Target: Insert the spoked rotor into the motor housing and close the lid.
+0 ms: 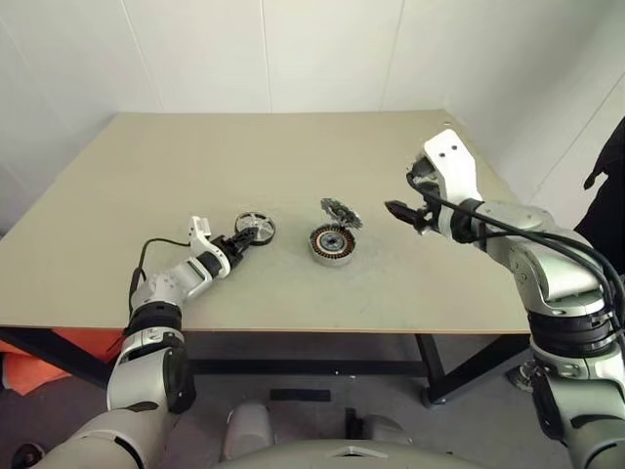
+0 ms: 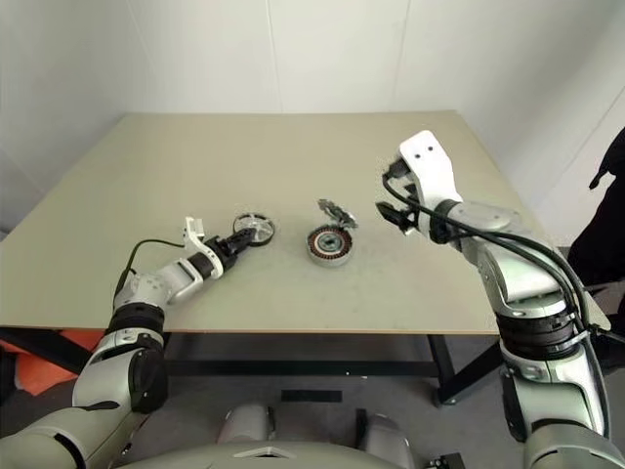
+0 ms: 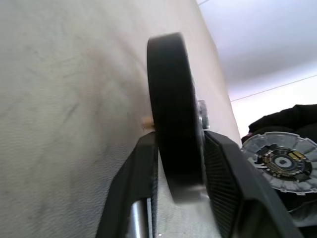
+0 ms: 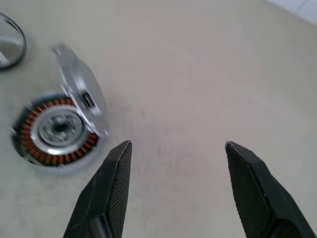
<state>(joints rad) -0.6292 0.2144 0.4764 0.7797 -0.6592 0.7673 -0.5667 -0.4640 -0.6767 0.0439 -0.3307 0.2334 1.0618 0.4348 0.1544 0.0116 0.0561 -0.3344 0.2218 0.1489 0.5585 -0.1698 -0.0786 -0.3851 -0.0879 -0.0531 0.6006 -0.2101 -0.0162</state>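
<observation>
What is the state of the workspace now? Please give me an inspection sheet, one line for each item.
Surface: beige table, bare around the parts.
Spoked rotor: about flat at the table top, between the left fingers.
Motor housing: flat on the table, copper windings visible, nothing inserted.
Lid: tilted up at the housing's far rim, not closed.
Clutter: nothing seen on the table.
Left gripper: fingers on both faces of the rotor.
Right gripper: fingers open, holding nothing, above the table to the right of the housing.
Cables: black cables along both forearms, none on the table.
Surroundings: white walls; dark figure at the right edge; something orange under the table.
</observation>
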